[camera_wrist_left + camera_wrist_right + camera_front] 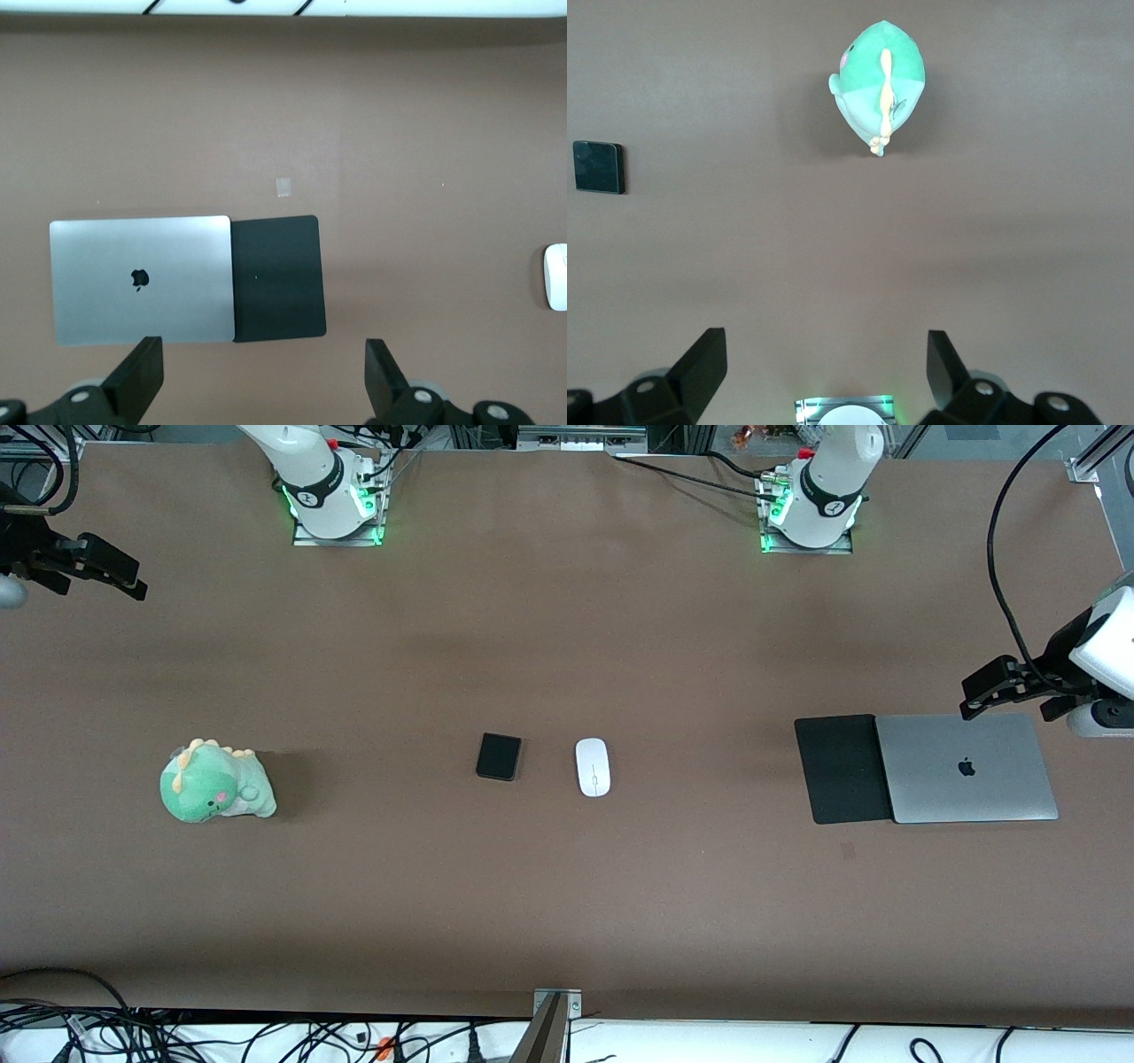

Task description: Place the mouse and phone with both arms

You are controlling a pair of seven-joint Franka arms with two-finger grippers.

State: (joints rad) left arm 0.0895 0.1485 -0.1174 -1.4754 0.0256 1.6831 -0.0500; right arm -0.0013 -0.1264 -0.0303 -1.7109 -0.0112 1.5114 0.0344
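The white mouse (593, 767) lies in the middle of the table. The black phone (498, 756) lies beside it, toward the right arm's end. My left gripper (1008, 708) is open and empty, up in the air over the table at the laptop's edge. In the left wrist view its gripper (264, 372) stands wide open, and the mouse (556, 276) shows at the frame's edge. My right gripper (102, 589) is open and empty, high over the right arm's end of the table. The right wrist view shows its open gripper (824, 363) and the phone (599, 166).
A black mouse pad (842, 769) (277, 277) lies against a closed silver laptop (966, 767) (140, 279) at the left arm's end. A green dinosaur plush (215, 782) (881, 84) sits at the right arm's end.
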